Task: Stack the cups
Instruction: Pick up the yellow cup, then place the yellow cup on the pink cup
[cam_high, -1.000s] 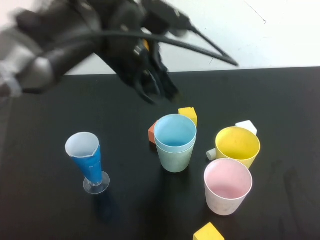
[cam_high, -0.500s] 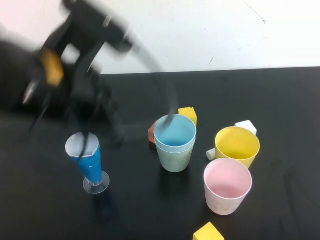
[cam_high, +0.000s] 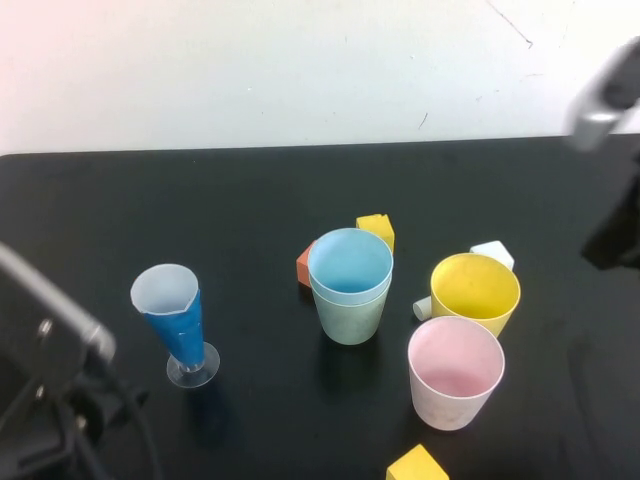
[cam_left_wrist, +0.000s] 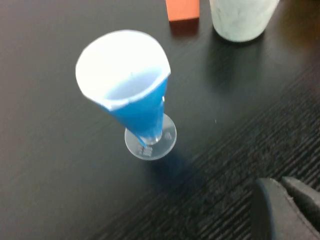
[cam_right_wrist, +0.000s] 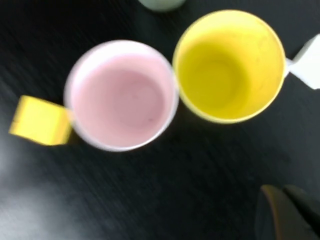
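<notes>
Bare black table (cam_high: 240, 200) lies behind the cups. Left gripper (cam_left_wrist: 287, 200), fingers pressed together, sits beside the cone glass (cam_left_wrist: 132, 100); right gripper (cam_right_wrist: 287, 210), likewise closed, hangs near the touching pink cup (cam_right_wrist: 120, 95) and yellow cup (cam_right_wrist: 227, 62).

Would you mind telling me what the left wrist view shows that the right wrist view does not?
Only the left wrist view shows the blue-and-white cone glass, the orange block and the shut left tool near that glass. Only the right wrist view shows the pink cup, the yellow cup, a yellow block and the shut right tool near those cups. Both catch the sage green cup and the black table.
</notes>
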